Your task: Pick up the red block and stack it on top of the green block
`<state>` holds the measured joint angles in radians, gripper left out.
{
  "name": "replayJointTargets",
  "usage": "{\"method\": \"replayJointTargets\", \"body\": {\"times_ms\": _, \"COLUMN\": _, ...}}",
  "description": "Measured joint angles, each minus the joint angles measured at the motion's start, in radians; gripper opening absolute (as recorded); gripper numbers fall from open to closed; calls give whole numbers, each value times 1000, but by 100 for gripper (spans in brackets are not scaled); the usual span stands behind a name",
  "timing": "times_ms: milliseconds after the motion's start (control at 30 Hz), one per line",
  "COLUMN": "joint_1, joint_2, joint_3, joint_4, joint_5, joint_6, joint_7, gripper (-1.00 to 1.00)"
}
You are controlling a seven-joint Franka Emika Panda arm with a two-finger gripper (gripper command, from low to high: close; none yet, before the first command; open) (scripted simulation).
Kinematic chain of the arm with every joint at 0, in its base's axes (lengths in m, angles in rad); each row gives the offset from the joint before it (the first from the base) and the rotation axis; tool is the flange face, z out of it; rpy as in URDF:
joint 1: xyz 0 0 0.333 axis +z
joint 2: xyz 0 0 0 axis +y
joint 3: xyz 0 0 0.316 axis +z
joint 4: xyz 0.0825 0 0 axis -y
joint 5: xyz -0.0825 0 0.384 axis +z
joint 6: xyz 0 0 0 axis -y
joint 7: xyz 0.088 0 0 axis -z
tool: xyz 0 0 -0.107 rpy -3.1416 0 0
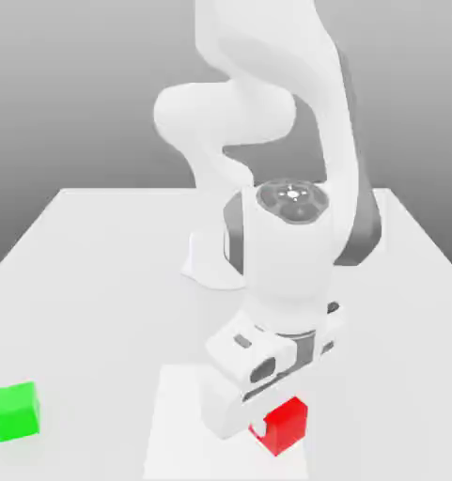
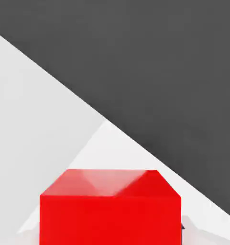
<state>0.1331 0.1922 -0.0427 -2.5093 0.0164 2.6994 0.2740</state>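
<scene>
Item: one white Panda arm [image 1: 267, 122], which we see bent forward from its base at the upper middle of the exterior view, forearm dropping straight down, wrist low over the table [image 1: 88, 282], hand tipped toward the bottom of the frame. Item: one gripper [image 1: 267, 423], lower centre of the exterior view, lowered over the red block [image 1: 286, 425]; we cannot make out how far the jaws are open, or whether they grip the block. Item: red block, count one, lower centre-right of the exterior view, partly covered by the hand; in the hand view it sits large at the bottom centre [image 2: 111, 208], top face and one side visible. Item: green block [image 1: 17, 411], count one, lower left of the exterior view, well apart from the red block, standing alone on the table. Item: table, count one, white.
</scene>
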Motion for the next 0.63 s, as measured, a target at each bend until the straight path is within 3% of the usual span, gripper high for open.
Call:
{"method": "replayJointTargets", "body": {"times_ms": 367, "joint_1": -249, "joint_2": -21, "joint_3": -318, "joint_4": 62, "joint_5": 100, "joint_6": -97, "joint_7": 297, "gripper": -100}}
{"method": "replayJointTargets", "body": {"times_ms": 500, "joint_1": -351, "joint_2": 120, "joint_3": -313, "joint_4": 101, "joint_5": 234, "joint_6": -9, "joint_7": 280, "gripper": -100}}
{"method": "replayJointTargets", "body": {"times_ms": 533, "joint_1": -362, "joint_2": 140, "joint_3": -303, "joint_4": 103, "joint_5": 251, "joint_6": 7, "joint_7": 270, "gripper": 100}}
{"method": "replayJointTargets", "body": {"times_ms": 633, "joint_1": -362, "joint_2": 140, "joint_3": -303, "joint_4": 103, "joint_5": 251, "joint_6": 7, "joint_7": 270, "gripper": 100}}
